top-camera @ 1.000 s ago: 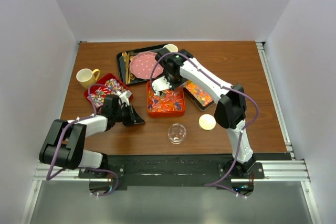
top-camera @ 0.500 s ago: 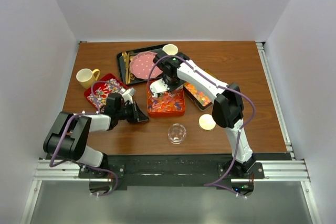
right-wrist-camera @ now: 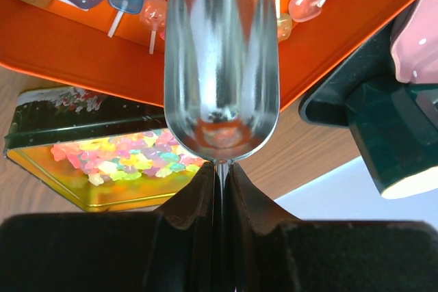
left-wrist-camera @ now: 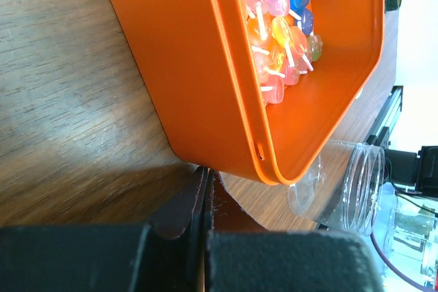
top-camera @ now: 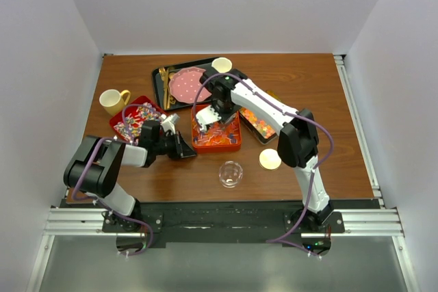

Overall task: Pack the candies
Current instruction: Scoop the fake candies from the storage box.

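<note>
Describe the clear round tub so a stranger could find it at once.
On the wooden table, look just past the orange tray toward the near edge. The small round tub there is see-through, unlike the opaque cream disc beside it.

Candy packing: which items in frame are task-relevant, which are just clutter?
In play:
lollipops
wrapped candies
gummies
scoop, held in the right end effector
clear container

Lying about:
yellow mug
pink dotted plate
gold cutlery
</note>
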Available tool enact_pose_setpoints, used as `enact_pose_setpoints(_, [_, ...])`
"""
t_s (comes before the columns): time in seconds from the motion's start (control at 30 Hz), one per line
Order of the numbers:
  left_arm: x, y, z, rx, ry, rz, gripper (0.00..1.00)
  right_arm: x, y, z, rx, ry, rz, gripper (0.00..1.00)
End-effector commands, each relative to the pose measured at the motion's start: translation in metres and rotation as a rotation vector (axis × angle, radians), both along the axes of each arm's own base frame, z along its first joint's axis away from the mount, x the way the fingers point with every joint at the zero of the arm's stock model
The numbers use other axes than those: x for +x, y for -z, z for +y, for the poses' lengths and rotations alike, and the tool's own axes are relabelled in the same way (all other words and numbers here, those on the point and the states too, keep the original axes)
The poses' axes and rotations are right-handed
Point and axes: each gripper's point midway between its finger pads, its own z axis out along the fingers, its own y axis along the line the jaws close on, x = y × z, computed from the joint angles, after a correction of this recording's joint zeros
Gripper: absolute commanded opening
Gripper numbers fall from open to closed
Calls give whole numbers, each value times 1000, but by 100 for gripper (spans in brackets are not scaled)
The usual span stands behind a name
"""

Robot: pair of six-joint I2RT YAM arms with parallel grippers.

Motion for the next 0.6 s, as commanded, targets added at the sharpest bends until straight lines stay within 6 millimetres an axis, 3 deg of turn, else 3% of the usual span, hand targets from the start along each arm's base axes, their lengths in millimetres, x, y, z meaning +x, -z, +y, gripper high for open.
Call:
enact_pose_setpoints(0.0, [10,-21,-7,-31,29,-96,0,-3,-10,-19,-49,-30,55,0])
enact_pose_setpoints(0.17, [5,-21,-4,-20,20,-107,0,6,-22,-30,-61,-42,21,0])
enact_pose_setpoints(0.4, [6,-22,-3,-20,16,-119,0,17,-25,-25,-52,-44,-7,0])
enact_pose_setpoints(0.57, [7,-23,-4,-23,15,-122,0,27,-9,-28,-91,-56,-3,0])
